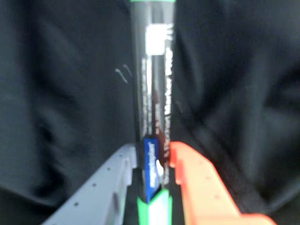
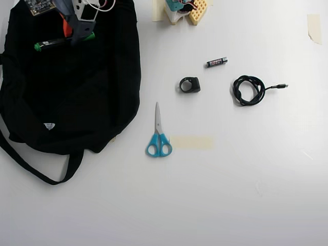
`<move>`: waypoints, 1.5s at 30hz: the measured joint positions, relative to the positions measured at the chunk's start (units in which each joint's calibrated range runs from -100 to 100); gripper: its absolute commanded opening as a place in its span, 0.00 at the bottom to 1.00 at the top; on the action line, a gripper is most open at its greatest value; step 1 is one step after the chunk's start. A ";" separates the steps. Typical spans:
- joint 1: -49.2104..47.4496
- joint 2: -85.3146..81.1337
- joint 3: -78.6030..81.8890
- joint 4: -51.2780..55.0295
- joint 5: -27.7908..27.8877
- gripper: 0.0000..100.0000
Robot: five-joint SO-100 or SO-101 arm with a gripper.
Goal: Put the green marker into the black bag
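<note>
The green marker [image 1: 152, 84] has a black barrel with white print and green at both ends. In the wrist view it runs up the middle of the picture, and my gripper [image 1: 152, 152] is shut on its lower part between a grey finger [image 1: 117, 173] and an orange finger [image 1: 197, 178]. The black bag [image 1: 56, 93] fills the background behind it. From overhead, the green marker [image 2: 51, 44] lies crosswise above the top left part of the black bag [image 2: 77, 92], held by my gripper [image 2: 77, 37]. Whether it touches the fabric, I cannot tell.
On the white table to the right of the bag lie blue-handled scissors [image 2: 158, 138], a small black clip-like part [image 2: 189, 84], a battery [image 2: 217, 62] and a coiled black cable [image 2: 248, 89]. The bag's strap [image 2: 36, 166] loops out at the lower left. The arm base [image 2: 182, 10] stands at the top.
</note>
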 measured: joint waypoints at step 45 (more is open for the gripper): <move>-60.40 -61.27 32.63 32.46 -10.21 0.02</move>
